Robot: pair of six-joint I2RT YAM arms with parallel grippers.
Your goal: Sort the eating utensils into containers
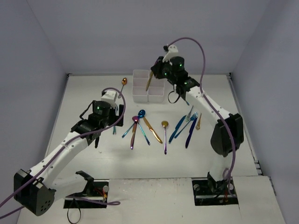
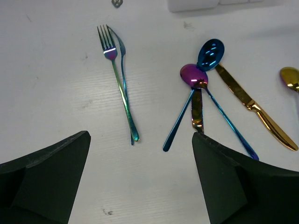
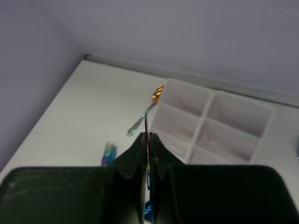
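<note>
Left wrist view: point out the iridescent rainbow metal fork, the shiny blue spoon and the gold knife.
iridescent rainbow fork (image 2: 117, 79), left wrist view, middle of its handle.
shiny blue spoon (image 2: 211, 53), left wrist view, its bowl.
gold knife (image 2: 233, 87), left wrist view, its blade.

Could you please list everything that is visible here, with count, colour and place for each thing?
container block: one, white, far middle of table.
held utensil: one, gold, over the block.
spoon: one, gold bowl, left of the block.
fork: one, iridescent, on table near left arm.
blue utensil: one, blue, alongside the fork.
middle group: about five, blue, purple, gold, table centre.
right group: about five, mostly blue, one gold, right of centre.
table: one, white, under everything.
cables: two, purple, along the arms.
left tool: one, black, open, above the fork.
right tool: one, black, shut on the held utensil.
</note>
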